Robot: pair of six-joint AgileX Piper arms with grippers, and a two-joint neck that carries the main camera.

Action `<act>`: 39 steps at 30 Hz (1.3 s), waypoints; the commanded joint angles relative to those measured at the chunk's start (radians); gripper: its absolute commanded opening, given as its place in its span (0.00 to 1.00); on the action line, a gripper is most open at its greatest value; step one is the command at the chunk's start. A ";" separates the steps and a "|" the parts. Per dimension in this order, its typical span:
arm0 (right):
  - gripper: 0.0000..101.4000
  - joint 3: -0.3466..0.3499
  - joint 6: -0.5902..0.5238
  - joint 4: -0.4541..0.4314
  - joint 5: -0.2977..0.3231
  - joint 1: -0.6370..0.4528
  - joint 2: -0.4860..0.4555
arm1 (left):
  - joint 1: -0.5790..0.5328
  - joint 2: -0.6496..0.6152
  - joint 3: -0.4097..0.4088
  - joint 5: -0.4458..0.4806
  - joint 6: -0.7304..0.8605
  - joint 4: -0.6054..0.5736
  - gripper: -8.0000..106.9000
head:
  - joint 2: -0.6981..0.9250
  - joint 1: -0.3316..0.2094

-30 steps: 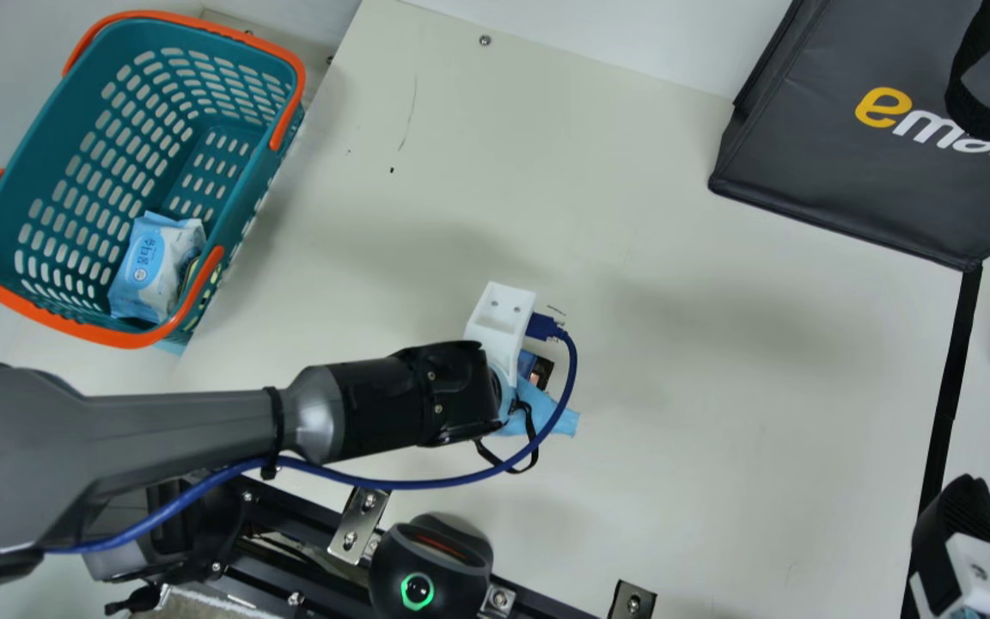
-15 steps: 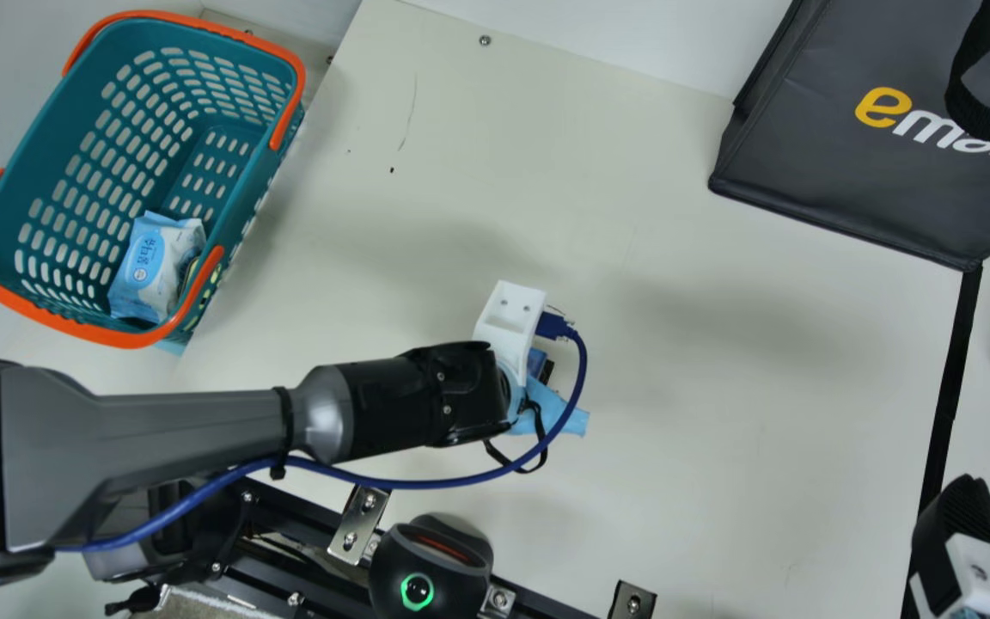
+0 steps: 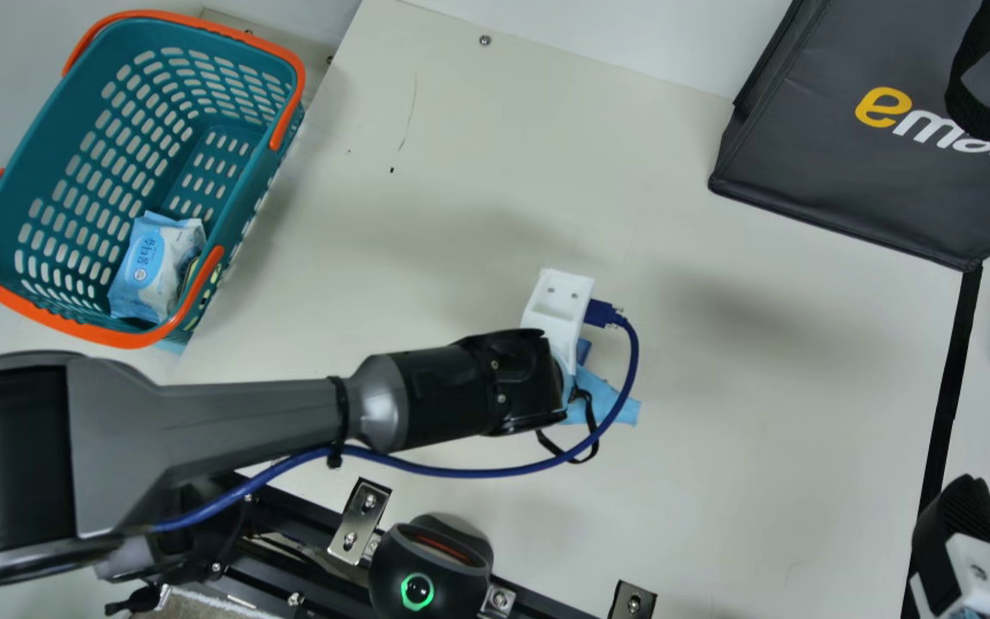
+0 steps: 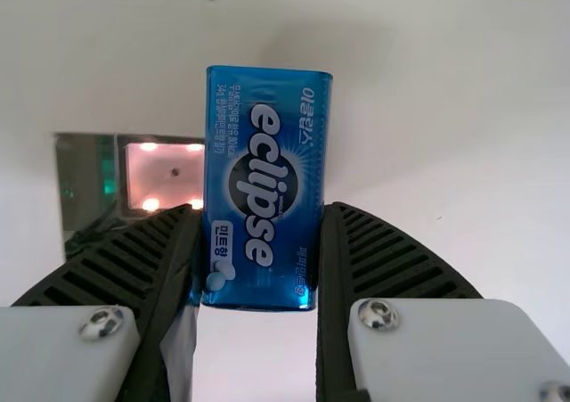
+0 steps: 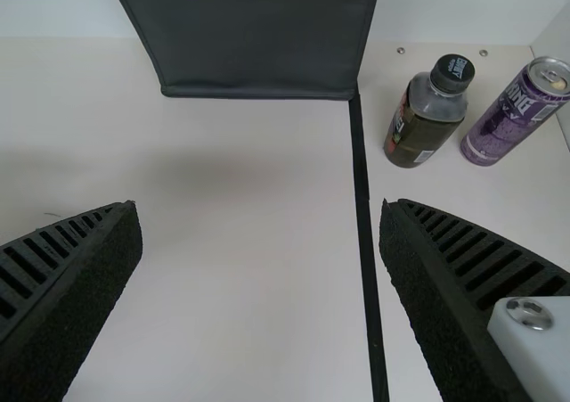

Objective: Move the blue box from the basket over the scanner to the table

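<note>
Left jaws clamped on blue box (image 4: 267,188), bold white lettering (image 4: 264,126), right jaws wide apart, empty

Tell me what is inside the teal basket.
The basket holds a blue and white pack. Beside it, something is partly covered by the orange handle; I cannot identify it.

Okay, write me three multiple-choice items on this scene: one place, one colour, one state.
1. Where is the blue box?
A in the dark bag
B in the left gripper
C beside the bottle

2. What colour are the handles of the basket?
A orange
B white
C black

3. How is the right gripper?
A shut
B open

1 B: two fingers clamp its sides.
2 A: they stand out against teal.
3 B: its fingers are wide apart.
</note>
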 commanded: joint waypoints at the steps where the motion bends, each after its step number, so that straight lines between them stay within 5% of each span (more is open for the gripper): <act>1: 0.94 0.000 0.000 0.000 0.000 0.000 0.000 | -0.002 0.018 -0.043 0.006 -0.002 -0.004 0.00 | 0.002 -0.030; 23: 0.94 0.000 0.000 0.000 -0.001 0.000 0.000 | -0.020 0.204 -0.246 0.064 -0.082 -0.020 0.00 | 0.002 -0.030; 39: 0.94 0.000 0.000 0.000 -0.001 0.000 0.000 | -0.026 0.228 -0.272 0.087 -0.088 -0.014 0.46 | 0.002 -0.030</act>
